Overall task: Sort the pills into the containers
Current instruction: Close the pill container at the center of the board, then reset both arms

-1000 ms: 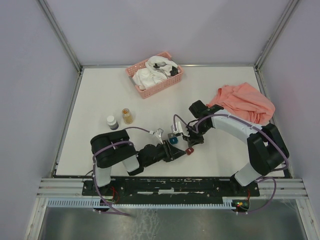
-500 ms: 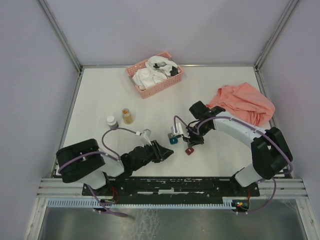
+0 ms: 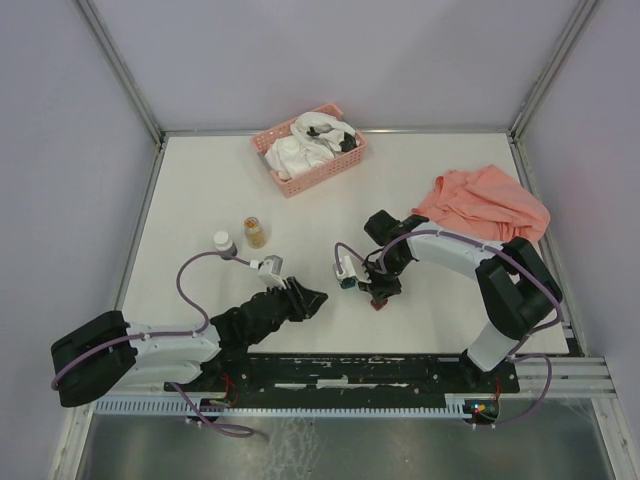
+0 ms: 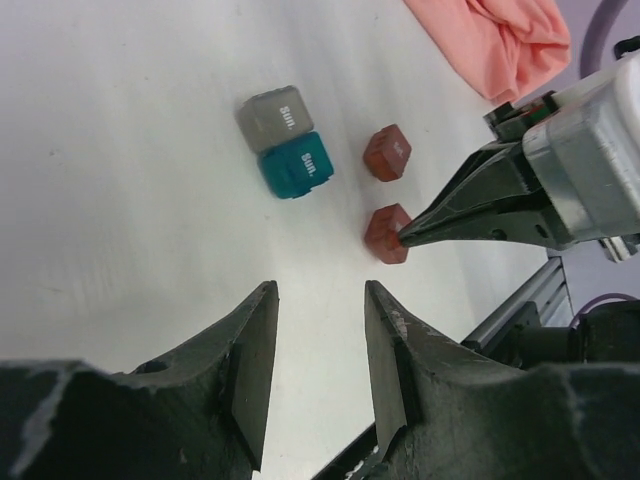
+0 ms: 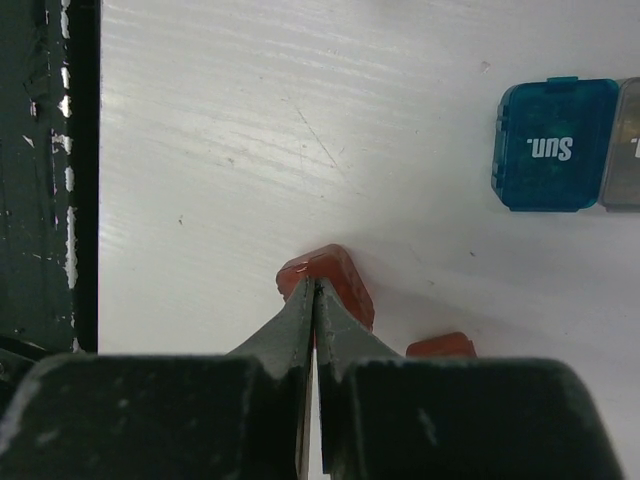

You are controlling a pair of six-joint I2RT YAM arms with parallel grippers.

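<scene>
**Jaws, right:** clenched shut, tips together and touching the nearer dark red box (image 5: 335, 275). Nothing shows between them. Whether they are pressing on its lid or only resting against it, I cannot tell.

**Jaws, left:** released, parted and empty, low over bare worktop (image 4: 120, 200) just short of the boxes.

**Containers, four:**
- Grey box (image 4: 275, 118) and teal box (image 4: 297, 165), touching side by side, each marked "Sun."
- Second dark red box (image 4: 387, 152), just beside the teal one.
- Nearer dark red box, close to the second one but apart from it.
- All four lids look shut, and no contents are visible.

**Pills:** an amber mass (image 3: 255, 236) inside a small jar (image 3: 254, 224). The jar stands upright on the worktop, left of the boxes and well apart from them.

**Other items:**
- Second jar (image 3: 222, 243), white cap and darker body, just beside the first.
- Pink basket (image 3: 325, 172) holding white items, at the far side.
- Salmon cloth (image 3: 485, 205), bunched at the right.

**Progress, judged:** sorting has not begun. No pill has left the jar and no box stands open. The step in hand looks like working on a red box. Still to do are opening the boxes, opening the jar and portioning the pills.
</scene>
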